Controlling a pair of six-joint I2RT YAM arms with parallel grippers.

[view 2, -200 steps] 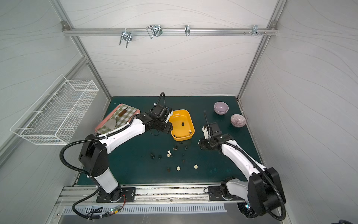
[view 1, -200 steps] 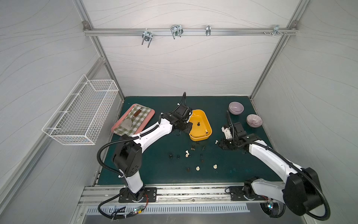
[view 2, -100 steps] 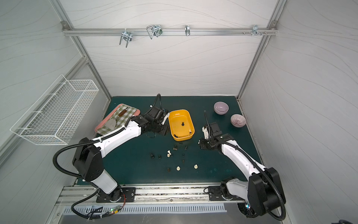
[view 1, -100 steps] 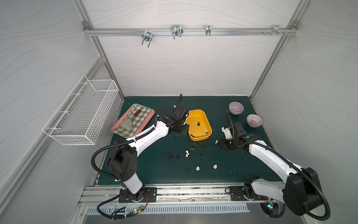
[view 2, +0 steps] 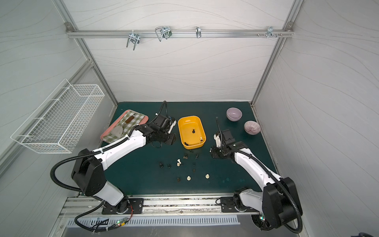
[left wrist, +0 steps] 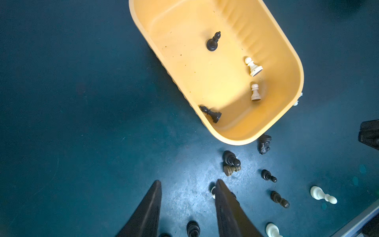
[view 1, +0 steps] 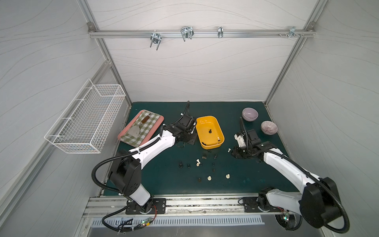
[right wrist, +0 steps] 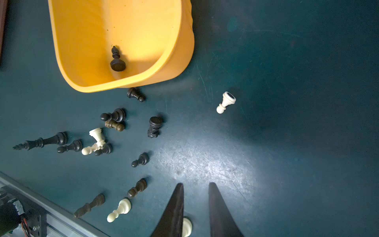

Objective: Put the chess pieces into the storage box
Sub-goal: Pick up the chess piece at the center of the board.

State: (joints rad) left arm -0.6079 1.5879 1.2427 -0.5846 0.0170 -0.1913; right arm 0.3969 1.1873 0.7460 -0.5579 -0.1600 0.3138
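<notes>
**Left claw** [left wrist: 188,181]: jaws spread, nothing between them. It hangs over the bare surface [left wrist: 61,123], just beside the storage box [left wrist: 205,78] on the side toward the pink tray [view 1: 160,117].

**Right claw** [right wrist: 196,183]: jaws a narrow slit apart, pinching nothing at the tips. A white piece [right wrist: 187,225] shows further back in the slit, half hidden by one finger. It appears to lie on the surface below.

**Change noted:** a second ago the left claw hung at the box's rim. It has since drawn back sideways, clear of the box. The right arm has not moved. Judged: a drop-off looks complete, and the left arm is free for the next pick.

**Storage box:** yellow tub, mid-surface, between the two arms.

**Chess pieces** [right wrist: 113,117], stored: four on the box floor, two black and two cream.

**Chess pieces, loose:** about fifteen, mostly toppled, scattered in front of the box. A lone white pawn [right wrist: 225,101] lies apart, nearest the right claw. Judged: an early stage, with far more out than in.

**View notes:**
- Only the left wrist view looks down into the box and shows all four stored pieces.
- The right wrist view shows a single black piece [right wrist: 117,59] inside, the box wall hiding the rest. It does show the loose scatter most fully.
- Only the top views show the tray and where each arm stands.
</notes>
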